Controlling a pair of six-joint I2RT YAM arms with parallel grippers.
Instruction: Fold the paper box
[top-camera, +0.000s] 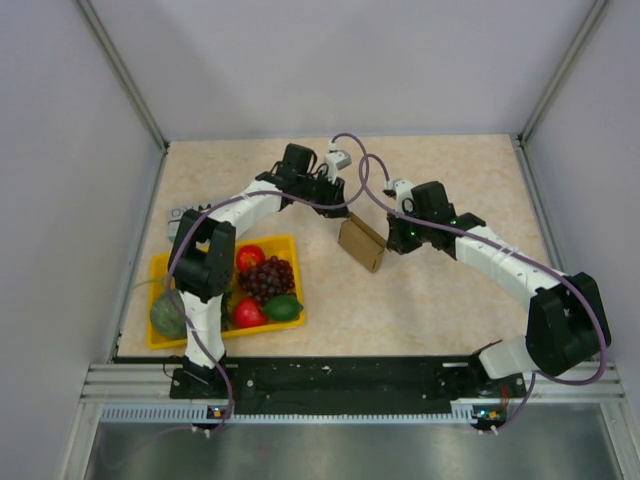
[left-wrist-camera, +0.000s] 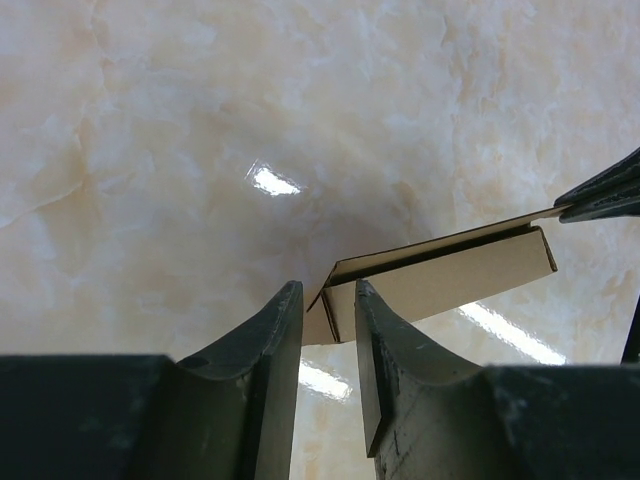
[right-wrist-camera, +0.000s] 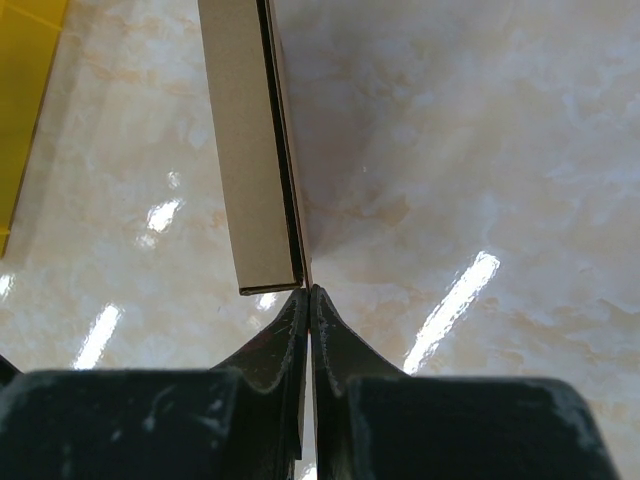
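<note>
The paper box (top-camera: 362, 243) is a small brown kraft box, held tilted above the table between both arms. In the left wrist view one end corner of the box (left-wrist-camera: 450, 275) sits between the tips of my left gripper (left-wrist-camera: 328, 292); the jaws stand a little apart and are not yet closed on the cardboard between them. My left gripper (top-camera: 345, 207) reaches the box from the far side. My right gripper (right-wrist-camera: 310, 290) is shut on a thin flap edge at the other end of the box (right-wrist-camera: 250, 150). From above, my right gripper (top-camera: 388, 240) is at the box's right side.
A yellow tray (top-camera: 160, 270) stands at the near left with a red fruit (top-camera: 250, 257), dark grapes (top-camera: 268, 277), a green fruit (top-camera: 283, 307) and a green melon (top-camera: 167, 315). A corner of the tray (right-wrist-camera: 25, 90) shows in the right wrist view. Grey walls enclose the table.
</note>
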